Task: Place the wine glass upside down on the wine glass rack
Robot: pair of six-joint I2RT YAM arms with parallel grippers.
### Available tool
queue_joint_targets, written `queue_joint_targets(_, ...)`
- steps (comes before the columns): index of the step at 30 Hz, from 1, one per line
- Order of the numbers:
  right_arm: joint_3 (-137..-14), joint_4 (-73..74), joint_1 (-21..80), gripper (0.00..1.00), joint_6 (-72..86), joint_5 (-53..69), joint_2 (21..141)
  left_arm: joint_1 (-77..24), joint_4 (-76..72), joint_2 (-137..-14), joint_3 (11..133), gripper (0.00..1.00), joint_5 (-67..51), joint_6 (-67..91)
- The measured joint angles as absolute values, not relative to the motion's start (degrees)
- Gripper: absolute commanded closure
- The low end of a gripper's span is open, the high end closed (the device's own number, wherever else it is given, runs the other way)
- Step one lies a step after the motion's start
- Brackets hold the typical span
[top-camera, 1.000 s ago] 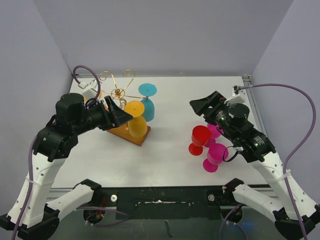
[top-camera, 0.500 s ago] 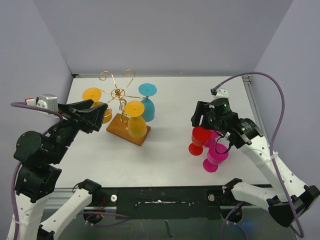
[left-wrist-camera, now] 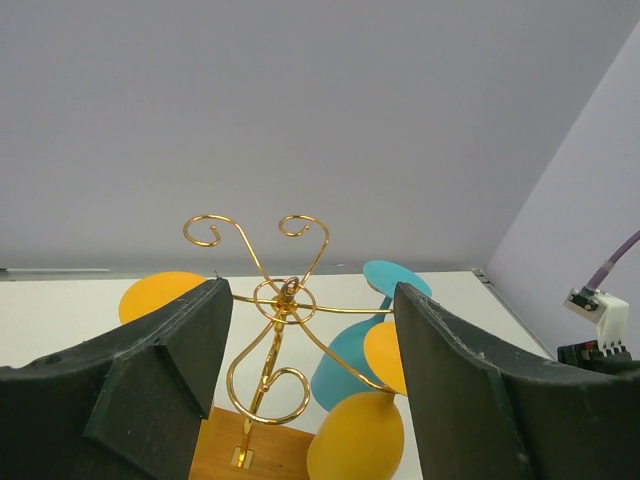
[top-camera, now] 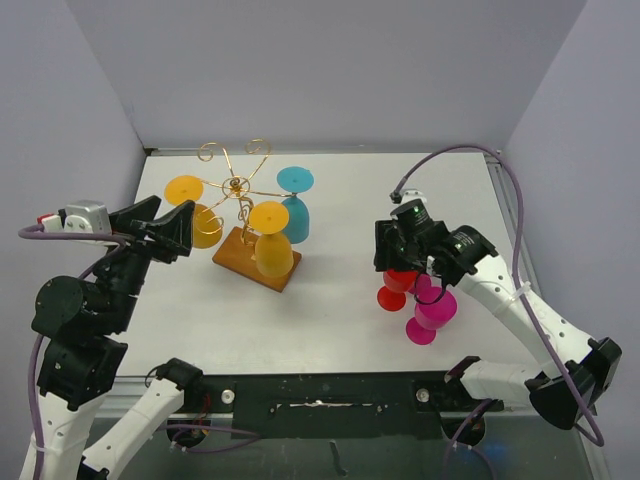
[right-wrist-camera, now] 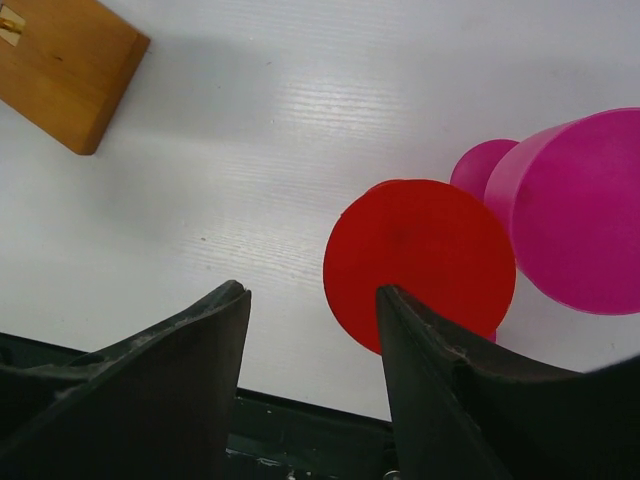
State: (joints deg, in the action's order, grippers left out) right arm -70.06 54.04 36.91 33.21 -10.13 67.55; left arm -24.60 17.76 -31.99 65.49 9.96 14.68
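**White table, pale lilac walls – right fingers spread over the red glass**

On the white table (top-camera: 330,320), boxed in by lilac-grey walls (top-camera: 330,70), the right gripper (right-wrist-camera: 310,300) hangs with its fingers spread and nothing between them. The red wine glass (right-wrist-camera: 420,265) stands just off the right-hand finger, its round top face partly under that fingertip. Two magenta glasses (right-wrist-camera: 570,210) crowd it on the far side, touching or nearly so. Beyond the left-hand finger lies a corner of the wooden base (right-wrist-camera: 65,75).

The left gripper (left-wrist-camera: 312,295) is also spread and empty. The wine glass rack (top-camera: 237,186) shows between its fingers, with two orange glasses (top-camera: 275,250) and a teal glass (top-camera: 295,205) already hung on it and two curled arms at the back bare.

The red glass looks light, rigid and smooth – probably slippery. The bowl seems the safest hold, leaving stem and foot free to slide into a spiral. The magenta neighbours leave little room for the outer finger.
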Motion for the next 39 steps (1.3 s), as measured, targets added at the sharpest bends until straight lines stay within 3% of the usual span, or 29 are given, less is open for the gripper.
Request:
queue_joint_targets(11, -69.8, 54.0, 36.9, 0.69, 34.1, -11.0, 71.7, -24.6, 17.8, -32.2, 65.5, 0.36, 10.2, 14.1)
queue_joint_targets(17, -68.5, 53.1, 36.9, 0.86, 34.3, -10.9, 73.7, -24.6, 17.9, -33.4, 65.6, 0.36, 9.0, 14.2)
queue_joint_targets(32, -68.4, 51.7, 36.9, 0.85, 34.8, -11.3, 75.4, -24.6, 18.2, -36.0, 68.1, 0.36, 4.3, 16.7)
queue_joint_targets(36, -68.4, 51.7, 36.9, 0.98, 35.2, -11.4, 76.2, -24.6, 18.2, -36.2, 68.2, 0.36, 3.3, 17.7)
queue_joint_targets(39, -68.4, 51.3, 36.9, 1.00, 35.3, -11.3, 76.4, -24.6, 18.2, -37.1, 68.9, 0.36, 2.0, 18.6)
